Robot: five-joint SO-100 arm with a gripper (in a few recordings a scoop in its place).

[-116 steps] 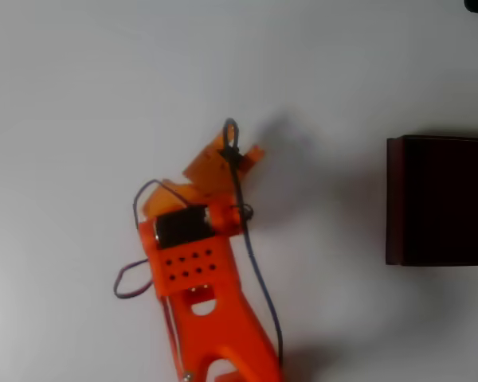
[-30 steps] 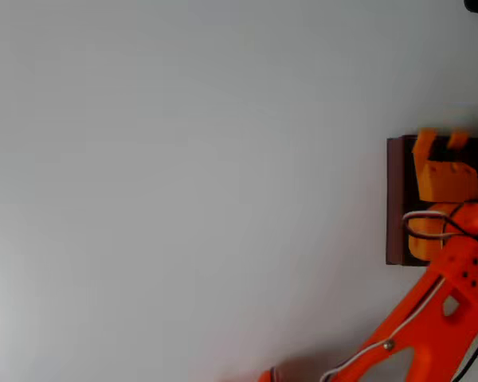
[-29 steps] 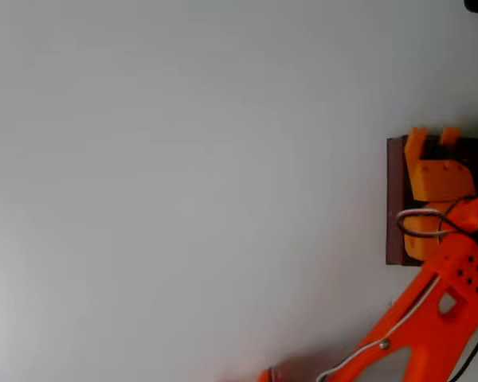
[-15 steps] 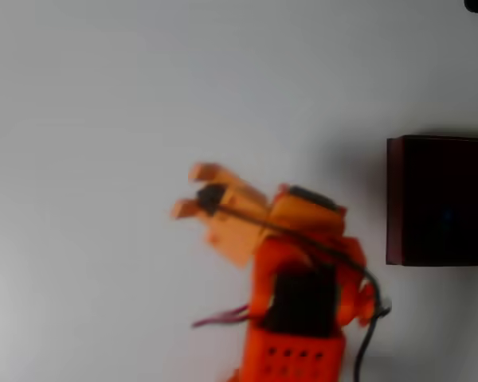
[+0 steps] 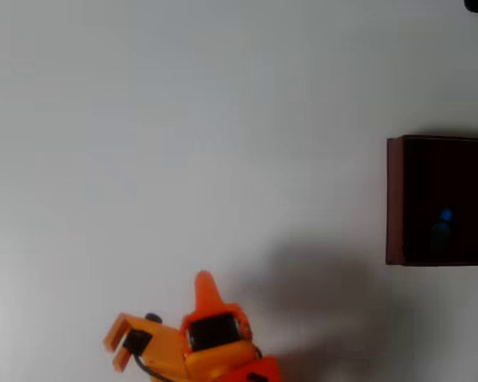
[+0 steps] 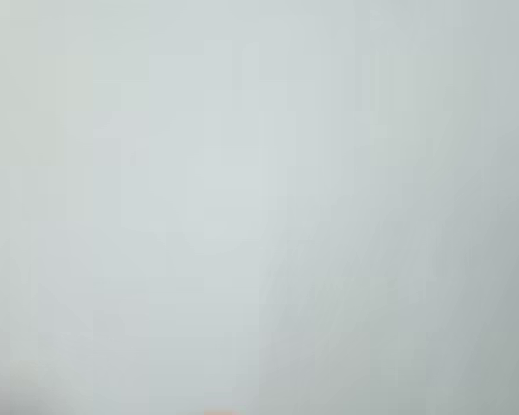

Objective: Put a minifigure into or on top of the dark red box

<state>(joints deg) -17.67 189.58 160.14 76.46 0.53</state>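
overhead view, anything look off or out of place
Nothing stands out. The minifigure lies inside the dark red box, and the gripper is closed, apart from it near the bottom edge.

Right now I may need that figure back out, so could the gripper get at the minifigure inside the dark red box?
Probably yes. The dark red box is open on top, the minifigure lies uncovered inside it, and bare table separates it from the closed gripper at the overhead view's lower edge. The box walls may crowd the fingers.

Orange arm (image 5: 211,346) low at bottom edge of overhead view, folded. Gripper (image 5: 115,342) points toward top of view, fingers (image 5: 119,322) closed, nothing between them. Black motor block behind pointed orange fingers.
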